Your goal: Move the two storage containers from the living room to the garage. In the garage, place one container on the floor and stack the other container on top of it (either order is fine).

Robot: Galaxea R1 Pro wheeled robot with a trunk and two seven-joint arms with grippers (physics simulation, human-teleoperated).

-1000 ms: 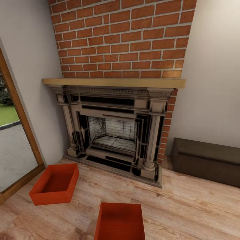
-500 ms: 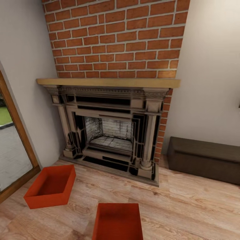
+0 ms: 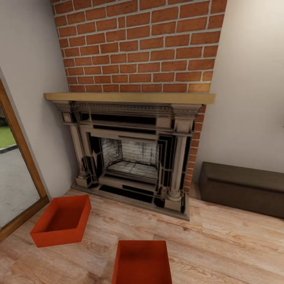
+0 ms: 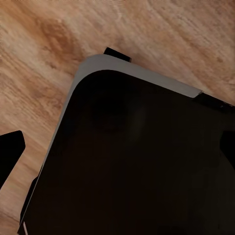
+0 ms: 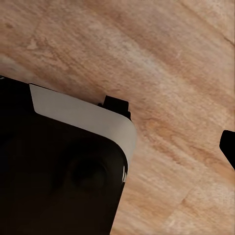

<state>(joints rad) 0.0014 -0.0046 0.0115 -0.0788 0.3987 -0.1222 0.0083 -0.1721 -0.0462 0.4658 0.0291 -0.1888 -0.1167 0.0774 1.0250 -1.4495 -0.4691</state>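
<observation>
Two orange-red storage containers sit on the living room's light wood plank floor (image 3: pixel 228 244). One storage container (image 3: pixel 61 221) lies at the left, near the glass door. The other (image 3: pixel 142 262) lies close to me at the lower middle, its near end cut off by the picture's edge. Both are empty and lidless. A dark finger (image 4: pixel 10 152) of the left gripper shows at the edge of the left wrist view. A dark finger (image 5: pixel 228 147) of the right gripper shows at the edge of the right wrist view. Both fingers stand wide of centre over the planks with nothing held.
An ornate dark fireplace (image 3: pixel 130 154) under a red brick chimney (image 3: pixel 138 47) stands straight ahead. A dark brown chest (image 3: pixel 242 189) lies along the right wall. The wood-framed glass door (image 3: pixel 15 185) is at the left. My black base (image 4: pixel 137 166) shows under both wrists.
The whole head view has shifted slightly, so the camera moved. The containers, fireplace and chest have stayed where they were.
</observation>
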